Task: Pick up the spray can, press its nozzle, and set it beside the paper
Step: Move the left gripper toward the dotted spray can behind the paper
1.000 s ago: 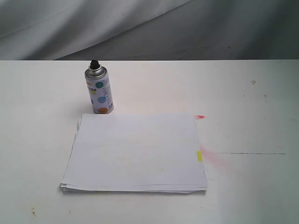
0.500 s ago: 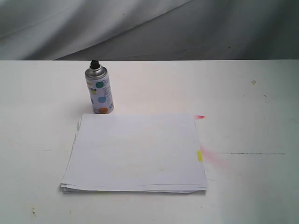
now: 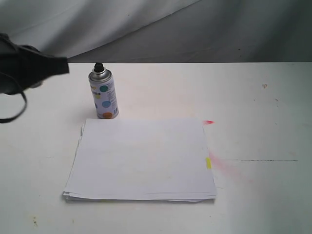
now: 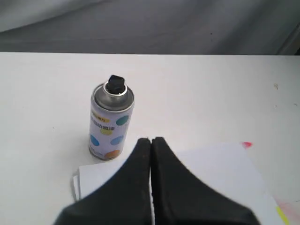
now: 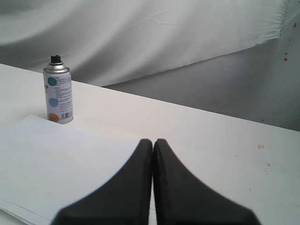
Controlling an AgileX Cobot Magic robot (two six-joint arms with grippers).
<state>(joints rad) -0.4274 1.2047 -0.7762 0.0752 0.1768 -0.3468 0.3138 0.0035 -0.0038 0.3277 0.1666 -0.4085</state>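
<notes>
- Left gripper (image 3: pixel 64 67): the two fingers are pressed together along their whole length, with nothing between them (the left wrist view (image 4: pixel 151 140) shows this plainly).
- Right gripper (image 5: pixel 153 140): clenched in the same way and holding nothing. It does not appear in the exterior view.
- Spray can (image 3: pixel 104 97): stands upright on the white table (image 3: pixel 263 107), a short way ahead of the left gripper's tips and clear of them. In the exterior view the tips sit to the left of the can, at about the height of its silver shoulder.
- Nozzle (image 3: pixel 98 65): a small black button on top of the can, with nothing touching it.
- Paper (image 3: pixel 141 161): a flat stack of white sheets lying on the table. Its far edge is just beside the foot of the can. In the left wrist view the stack (image 4: pixel 220 168) lies under and beyond the left gripper's fingers.
- From the right gripper, the can (image 5: pixel 59 96) stands well ahead and off to one side, past the far corner of the paper (image 5: pixel 56 159).
- Marks: a red mark (image 3: pixel 208 122) at the paper's far right corner, and a yellow tab (image 3: pixel 208 163) on its right edge.
</notes>
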